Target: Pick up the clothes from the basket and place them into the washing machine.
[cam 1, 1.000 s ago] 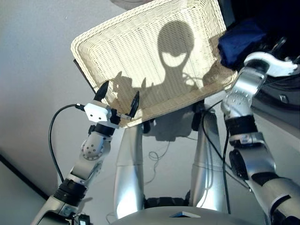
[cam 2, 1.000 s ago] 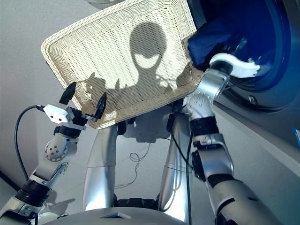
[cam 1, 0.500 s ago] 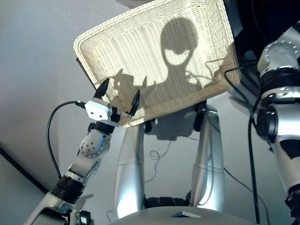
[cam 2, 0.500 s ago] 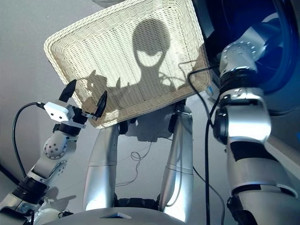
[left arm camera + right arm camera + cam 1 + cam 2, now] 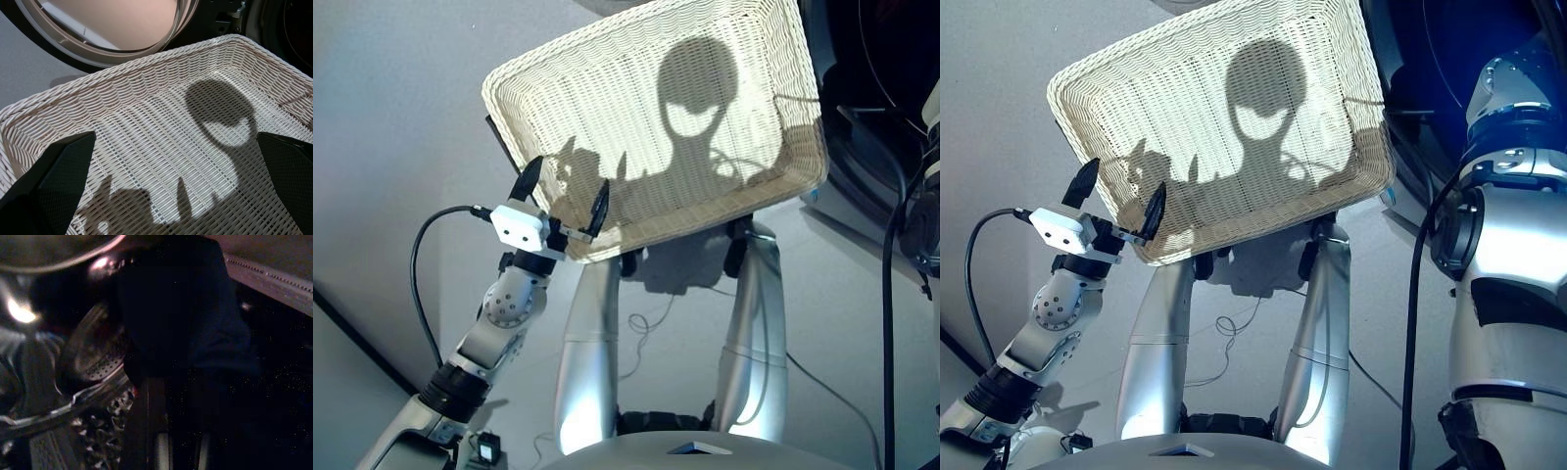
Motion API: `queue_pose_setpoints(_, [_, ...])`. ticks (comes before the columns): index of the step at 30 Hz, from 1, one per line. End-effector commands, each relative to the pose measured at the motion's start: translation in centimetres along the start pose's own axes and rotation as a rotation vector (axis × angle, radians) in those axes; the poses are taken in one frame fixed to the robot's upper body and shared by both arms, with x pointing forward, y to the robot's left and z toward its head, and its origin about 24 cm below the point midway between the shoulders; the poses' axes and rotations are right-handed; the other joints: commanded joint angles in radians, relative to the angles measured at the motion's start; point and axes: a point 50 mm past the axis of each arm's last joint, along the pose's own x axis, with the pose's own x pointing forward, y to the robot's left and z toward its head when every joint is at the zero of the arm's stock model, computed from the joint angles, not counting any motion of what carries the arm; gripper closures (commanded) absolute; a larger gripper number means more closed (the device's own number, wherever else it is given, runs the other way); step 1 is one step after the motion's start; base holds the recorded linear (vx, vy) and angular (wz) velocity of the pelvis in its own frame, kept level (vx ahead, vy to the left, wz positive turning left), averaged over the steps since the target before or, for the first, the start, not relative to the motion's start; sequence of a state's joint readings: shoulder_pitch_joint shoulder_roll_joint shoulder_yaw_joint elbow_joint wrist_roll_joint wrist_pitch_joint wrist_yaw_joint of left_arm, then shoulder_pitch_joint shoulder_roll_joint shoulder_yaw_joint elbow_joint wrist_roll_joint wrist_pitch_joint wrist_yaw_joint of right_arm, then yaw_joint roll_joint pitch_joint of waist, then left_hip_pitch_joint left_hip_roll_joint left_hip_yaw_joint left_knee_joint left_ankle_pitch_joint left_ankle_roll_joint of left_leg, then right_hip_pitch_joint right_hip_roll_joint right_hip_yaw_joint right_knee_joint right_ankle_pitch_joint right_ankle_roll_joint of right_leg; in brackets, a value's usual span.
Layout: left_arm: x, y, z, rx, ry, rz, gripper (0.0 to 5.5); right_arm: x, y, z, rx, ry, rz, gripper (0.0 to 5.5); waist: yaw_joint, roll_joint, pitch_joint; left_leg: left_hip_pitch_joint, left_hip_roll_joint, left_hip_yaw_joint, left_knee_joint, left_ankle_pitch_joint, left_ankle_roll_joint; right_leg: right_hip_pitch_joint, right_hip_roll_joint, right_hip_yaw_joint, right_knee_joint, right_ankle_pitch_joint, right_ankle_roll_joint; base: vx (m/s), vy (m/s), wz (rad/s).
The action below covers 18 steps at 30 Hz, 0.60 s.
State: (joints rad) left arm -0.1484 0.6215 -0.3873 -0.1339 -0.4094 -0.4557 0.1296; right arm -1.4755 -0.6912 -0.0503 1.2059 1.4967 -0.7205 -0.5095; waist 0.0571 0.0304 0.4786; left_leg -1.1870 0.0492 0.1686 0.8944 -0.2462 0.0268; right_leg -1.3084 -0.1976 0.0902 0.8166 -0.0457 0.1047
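Observation:
The cream-white wicker basket [image 5: 705, 217] stands empty and tilted before me, holding only shadows. My left gripper [image 5: 568, 176] hovers open over its near left rim, with nothing between its black fingers [image 5: 58, 181]. My right arm [image 5: 1513, 196] reaches into the dark washing machine [image 5: 881, 108] on the right, and its gripper is out of sight in the eye views. In the right wrist view the navy blue garment [image 5: 181, 328] hangs close in front of the camera, in that gripper's grasp, beside the perforated steel drum [image 5: 93, 364]. The other clothes are not in view.
The machine's round glass door [image 5: 112, 24] stands open beyond the far rim of the basket. A black cable [image 5: 416, 294] loops off my left wrist. Grey floor lies to the left of the basket.
My right arm has carried the navy garment from above the basket's far right corner into the washing machine. The left gripper has stayed open at the rim. The view has shifted slightly.

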Motion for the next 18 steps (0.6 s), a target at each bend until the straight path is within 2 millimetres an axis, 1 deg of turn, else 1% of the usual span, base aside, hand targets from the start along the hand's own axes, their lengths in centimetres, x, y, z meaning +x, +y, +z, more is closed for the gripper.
queue_pose_setpoints(1, [-0.9, -0.4, 1.5, -0.019, -0.066, -0.002, 0.0, 0.4, 1.4, 1.3, -0.143, -0.085, 0.17, 0.0, -0.018, 0.022, -0.101, -0.003, 0.002, -0.039, -0.066, 0.046, -0.022, 0.064, 0.016, -0.015, 0.059, -0.106, -0.069, 0.0, 0.0, 0.0])
queue_pose_setpoints(6, [-1.0, -0.2, 1.5, -0.026, -0.062, 0.007, 0.0, -0.6, 1.9, -0.3, -0.258, -0.043, 0.272, 0.0, -0.015, 0.014, -0.099, -0.003, 0.003, -0.039, -0.07, 0.05, -0.022, 0.064, 0.017, -0.016, 0.057, -0.105, -0.071, 0.0, 0.0, 0.0])
queue_pose_setpoints(9, [-1.1, -0.2, 1.4, -0.03, -0.058, 0.011, 0.0, -2.3, 2.3, -2.6, -0.343, 0.022, 0.388, 0.0, -0.016, 0.007, -0.092, -0.004, 0.006, -0.036, -0.068, 0.051, -0.022, 0.063, 0.018, -0.018, 0.055, -0.1, -0.072, 0.0, 0.0, 0.0])
queue_pose_setpoints(11, [-1.1, -0.1, 1.3, -0.035, -0.055, 0.016, 0.0, -3.8, 2.0, -4.5, -0.44, 0.071, 0.494, 0.0, -0.019, 0.004, -0.089, -0.003, 0.008, -0.034, -0.068, 0.053, -0.022, 0.066, 0.019, -0.018, 0.052, -0.097, -0.073, 0.0, 0.0, 0.0])
queue_pose_setpoints(13, [-1.1, -0.1, 1.2, -0.039, -0.059, 0.019, 0.0, -6.2, 1.7, -6.8, -0.516, 0.147, 0.635, 0.0, -0.023, -0.005, -0.084, -0.001, 0.01, -0.031, -0.066, 0.054, -0.022, 0.067, 0.021, -0.019, 0.05, -0.093, -0.074, 0.0, 0.0, 0.0])
queue_pose_setpoints(14, [-1.1, 0.0, 1.2, -0.041, -0.059, 0.026, 0.0, -7.5, 1.2, -7.8, -0.565, 0.178, 0.707, 0.0, -0.026, -0.008, -0.082, 0.001, 0.012, -0.03, -0.064, 0.054, -0.021, 0.069, 0.022, -0.019, 0.048, -0.091, -0.075, 0.0, 0.0, 0.0])
queue_pose_setpoints(17, [-1.1, 0.1, 1.2, -0.048, -0.064, 0.043, 0.0, -11.1, 0.7, -9.8, -0.678, 0.224, 0.93, 0.0, -0.034, -0.015, -0.076, 0.001, 0.014, -0.028, -0.06, 0.056, -0.02, 0.07, 0.024, -0.021, 0.047, -0.088, -0.076, 0.0, 0.0, 0.0])
queue_pose_setpoints(18, [-1.1, 0.2, 1.2, -0.045, -0.066, 0.05, 0.0, -12.3, 0.2, -10.4, -0.71, 0.252, 1.003, 0.0, -0.035, -0.017, -0.072, 0.001, 0.014, -0.027, -0.061, 0.057, -0.019, 0.07, 0.025, -0.022, 0.046, -0.086, -0.077, 0.0, 0.0, 0.0])
